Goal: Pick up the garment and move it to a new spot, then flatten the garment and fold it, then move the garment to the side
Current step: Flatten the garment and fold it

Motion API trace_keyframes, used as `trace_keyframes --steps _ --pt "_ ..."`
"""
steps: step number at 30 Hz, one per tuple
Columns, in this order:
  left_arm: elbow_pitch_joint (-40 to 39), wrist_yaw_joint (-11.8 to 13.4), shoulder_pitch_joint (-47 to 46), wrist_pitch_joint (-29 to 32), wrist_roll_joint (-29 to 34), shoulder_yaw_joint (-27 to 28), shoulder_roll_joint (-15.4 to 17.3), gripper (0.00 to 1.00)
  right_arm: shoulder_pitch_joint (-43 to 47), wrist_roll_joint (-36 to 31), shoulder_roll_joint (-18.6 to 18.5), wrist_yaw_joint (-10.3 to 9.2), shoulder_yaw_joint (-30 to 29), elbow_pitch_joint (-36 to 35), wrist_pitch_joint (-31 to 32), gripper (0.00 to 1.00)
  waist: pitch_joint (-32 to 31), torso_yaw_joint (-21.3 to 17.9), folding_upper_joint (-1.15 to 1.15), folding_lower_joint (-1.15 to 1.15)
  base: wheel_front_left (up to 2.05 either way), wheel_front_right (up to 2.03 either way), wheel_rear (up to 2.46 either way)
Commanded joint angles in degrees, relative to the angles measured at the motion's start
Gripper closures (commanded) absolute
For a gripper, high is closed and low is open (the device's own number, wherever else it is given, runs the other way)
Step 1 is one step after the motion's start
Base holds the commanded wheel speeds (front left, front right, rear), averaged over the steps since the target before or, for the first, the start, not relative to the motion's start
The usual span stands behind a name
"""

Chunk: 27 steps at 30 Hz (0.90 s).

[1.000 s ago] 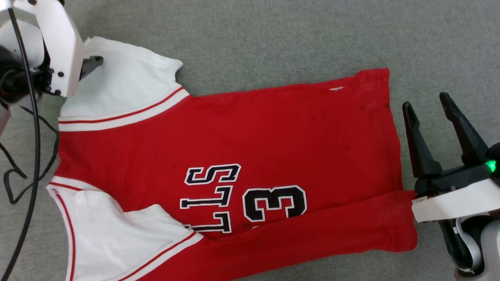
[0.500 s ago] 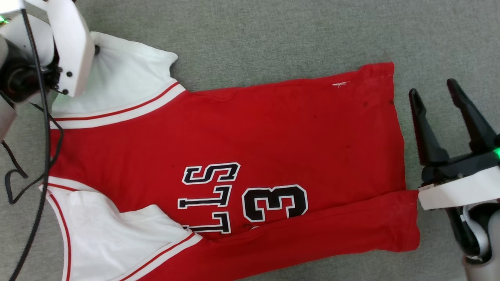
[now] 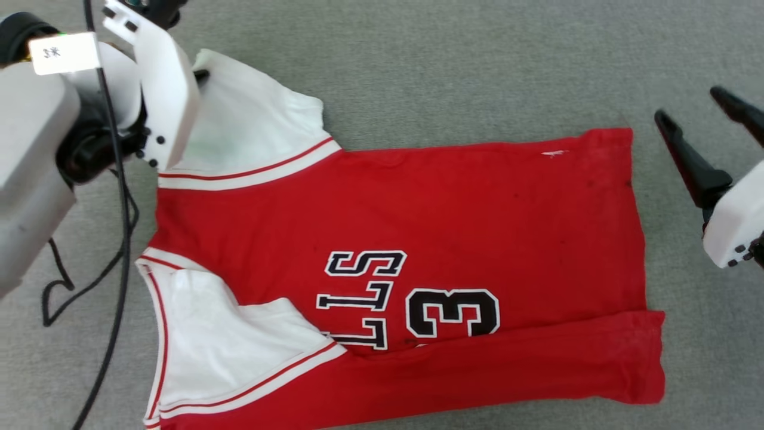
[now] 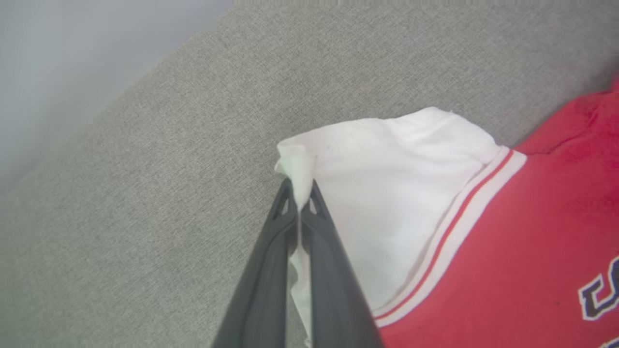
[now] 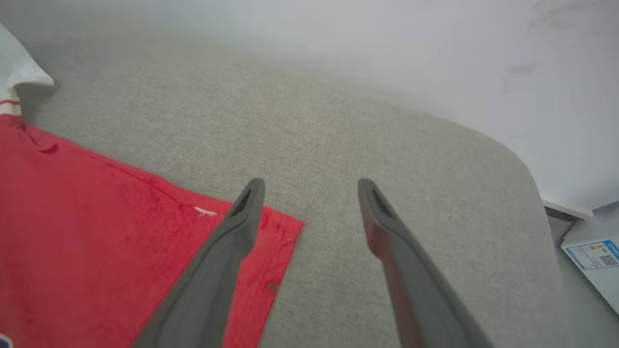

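The garment (image 3: 418, 209), a red jersey with white sleeves, lies spread on the grey fabric surface (image 3: 465, 60), collar to the left and hem to the right. Its near long edge is folded over. At the far left corner my left gripper (image 3: 200, 75) is shut on the far white sleeve (image 3: 250, 131). In the left wrist view the left gripper (image 4: 301, 186) pinches a bunched corner of that sleeve (image 4: 387, 193), slightly raised. My right gripper (image 3: 687, 103) stands open beside the hem's far corner, holding nothing. In the right wrist view the right gripper (image 5: 311, 183) hovers just past the garment's red corner (image 5: 271, 232).
A black cable (image 3: 113, 239) loops down the left side over the grey surface. In the right wrist view the grey surface's rounded edge (image 5: 522, 164) meets a pale wall, and a white labelled box (image 5: 592, 261) lies beyond it at the lower right.
My left gripper has closed on the far sleeve's corner. The head camera has shifted, so the whole picture sits further right. My right gripper has moved toward the far side, still open.
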Motion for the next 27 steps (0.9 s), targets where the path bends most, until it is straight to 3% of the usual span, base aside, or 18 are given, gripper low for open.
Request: trace_keyframes --steps 1,4,12,27 --pt "-0.7 0.0 1.0 -0.8 0.0 -0.4 -0.7 1.00 -1.9 1.8 -1.8 -0.06 1.5 1.3 3.9 0.00 -0.8 1.3 0.00 0.00 0.00 0.00 0.00" --pt "-2.1 0.0 0.7 -1.8 0.2 -1.3 -1.0 1.00 -4.4 5.1 -4.9 -0.06 4.3 3.7 12.3 0.00 -0.9 2.3 0.00 0.00 0.00 0.00 0.00" --pt "-4.2 0.0 -0.8 -3.3 0.5 -2.2 -2.1 1.00 -10.2 9.0 -7.8 -0.06 8.4 8.7 24.2 0.00 0.3 4.5 0.00 0.00 0.00 0.00 0.00" --pt "-4.8 0.0 -3.9 -5.9 0.3 -3.6 -2.2 1.00 -14.1 10.9 -2.6 0.07 20.7 23.7 31.9 0.00 4.6 6.9 0.00 0.00 0.00 0.00 0.00"
